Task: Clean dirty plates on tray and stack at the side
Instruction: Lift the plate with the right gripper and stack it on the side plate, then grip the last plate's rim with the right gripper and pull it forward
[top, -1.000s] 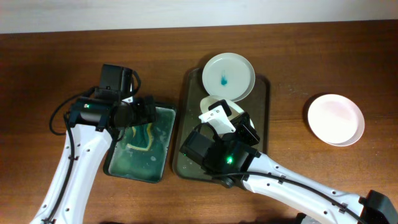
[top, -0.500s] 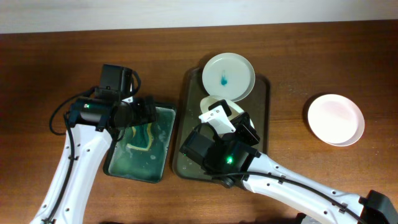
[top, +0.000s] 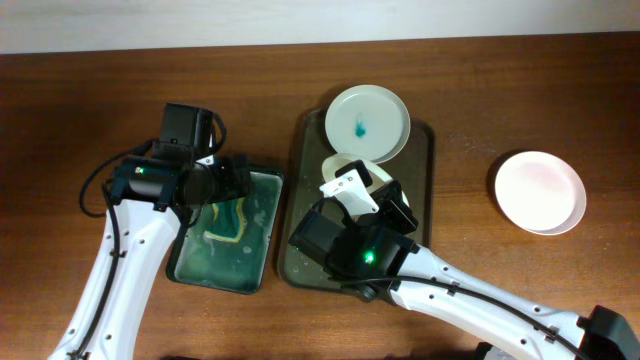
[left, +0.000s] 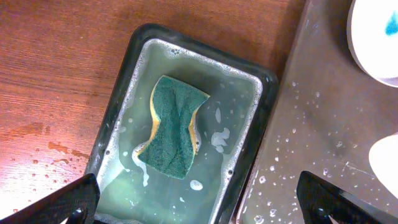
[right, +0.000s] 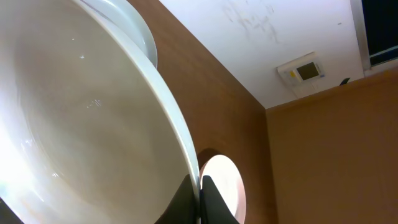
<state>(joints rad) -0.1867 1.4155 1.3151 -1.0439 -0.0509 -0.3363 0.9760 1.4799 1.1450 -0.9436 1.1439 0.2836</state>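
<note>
The dark olive tray (top: 298, 255) lies mid-table. A white plate with a teal smear (top: 367, 123) rests on its far end. My right gripper (top: 362, 192) is shut on the rim of a second white plate (top: 350, 168), held tilted on edge over the tray. In the right wrist view the fingers (right: 199, 194) pinch that plate's rim (right: 74, 118). A third, clean plate (top: 540, 192) lies on the table to the right. My left gripper (top: 232, 182) is open and empty over the basin. In the left wrist view its fingertips (left: 199, 208) straddle the basin's near end.
A green basin (top: 262, 262) with a few soapy puddles and a yellow-green sponge (left: 174, 126) stands left of the tray. The wet tray floor (left: 311, 124) and the smeared plate (left: 379, 31) show in the left wrist view. Bare wooden table lies around them.
</note>
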